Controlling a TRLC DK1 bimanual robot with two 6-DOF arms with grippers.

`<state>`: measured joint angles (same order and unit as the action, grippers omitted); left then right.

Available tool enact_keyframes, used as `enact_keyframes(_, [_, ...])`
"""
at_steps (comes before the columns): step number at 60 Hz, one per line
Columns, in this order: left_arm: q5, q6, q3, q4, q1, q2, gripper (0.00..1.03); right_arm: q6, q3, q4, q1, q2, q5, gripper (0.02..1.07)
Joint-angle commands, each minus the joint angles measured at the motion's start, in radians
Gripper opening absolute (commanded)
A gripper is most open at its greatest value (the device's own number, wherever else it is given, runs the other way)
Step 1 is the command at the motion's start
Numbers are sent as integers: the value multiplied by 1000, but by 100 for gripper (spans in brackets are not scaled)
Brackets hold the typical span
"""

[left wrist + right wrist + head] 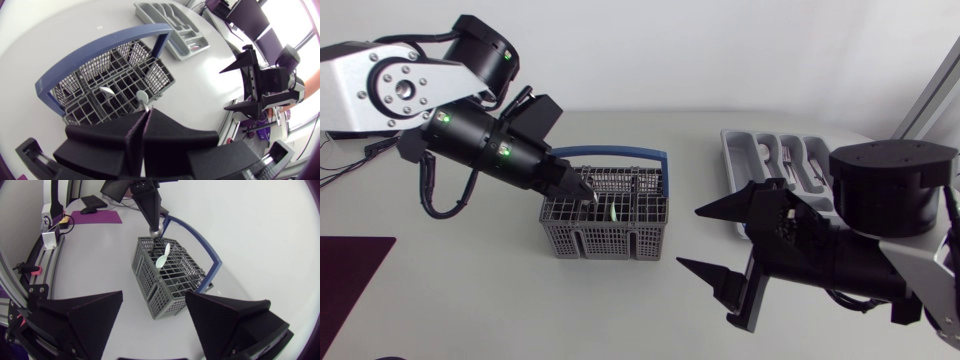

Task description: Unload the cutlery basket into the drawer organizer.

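The grey cutlery basket (605,240) (161,76) (165,302) with a blue handle (620,153) stands mid-table. My left gripper (585,190) (146,111) (155,228) hangs over its left part, shut on the rounded end of a metal utensil (142,95) (156,233) that stands in a compartment. A pale green spoon (613,212) (162,259) sticks up from a neighbouring compartment. The grey drawer organizer (730,150) (175,46) lies at the back right with some cutlery (790,158) in it. My right gripper (690,238) (154,297) (223,89) stands open right of the basket, empty.
A purple mat (345,280) (95,217) lies at the table's front left corner. Bare white table surrounds the basket, in front of it and between it and the organizer.
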<state>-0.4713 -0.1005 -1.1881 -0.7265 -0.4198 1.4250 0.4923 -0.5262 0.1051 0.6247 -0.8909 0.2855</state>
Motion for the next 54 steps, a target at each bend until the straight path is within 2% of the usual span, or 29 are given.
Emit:
enact_keyframes(1, [-12, 15, 22, 2, 9, -47, 19, -27, 18, 13, 12, 15, -9, 92])
enact_keyframes(34, [-23, -8, 21, -21, -39, -235, 19, -29, 22, 61, 55, 87, -60, 92])
enact_keyframes(40, [-36, -68, 21, -25, -51, -250, 19, -24, 20, 77, 55, 106, -57, 92])
enact_keyframes(44, [-78, -156, 19, -40, -51, -250, 19, -18, 12, 100, 55, 112, -32, 92])
enact_keyframes(54, [-110, -357, 30, -73, -77, -259, 19, 22, -6, 153, 53, 110, 35, 92])
